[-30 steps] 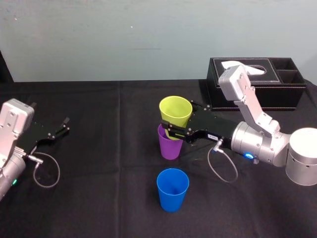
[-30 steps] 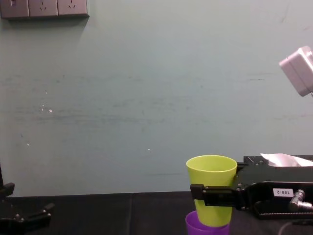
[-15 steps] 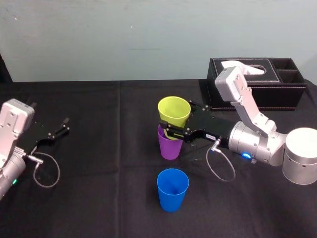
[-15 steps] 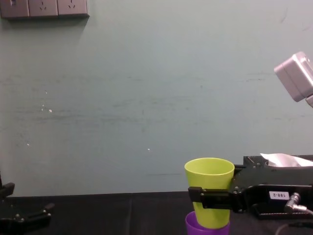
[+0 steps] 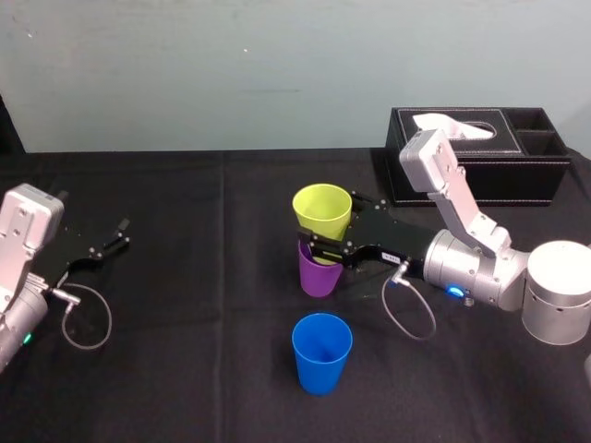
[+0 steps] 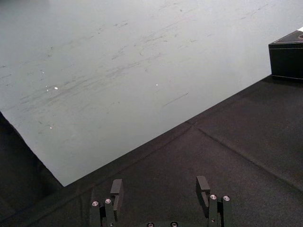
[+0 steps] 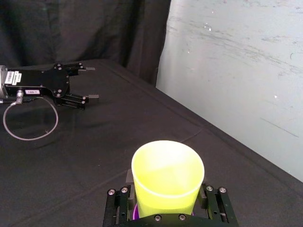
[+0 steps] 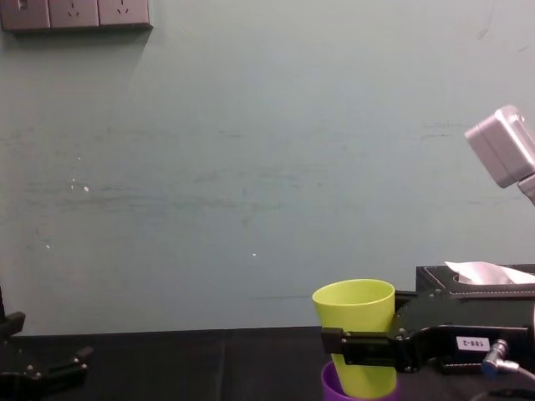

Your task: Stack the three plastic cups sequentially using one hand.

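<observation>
Clamping flat black jaws of the right gripper (image 5: 331,224) on a smooth yellow-green tapered plastic cup (image 5: 322,208), base apparently just inside the rim of a purple plastic cup (image 5: 319,275) directly beneath. Apart and nearer the robot, a bright blue plastic cup (image 5: 321,353). Parked far off, left gripper (image 5: 124,233), fingers spread. Possible trouble: off-centre release, snagging the purple rim and toppling both.

1. Soft, even room light fills every view; the pale blue-green painted wall (image 5: 277,74) reads bright and flat.
2. The black cloth-covered table (image 5: 185,305) swallows the light, so shadows barely register on it.
3. A gentle sheen sits inside the rim of the yellow-green plastic cup (image 7: 168,175).
4. Mild highlights glint off the right arm's silver casing (image 5: 554,291).
</observation>
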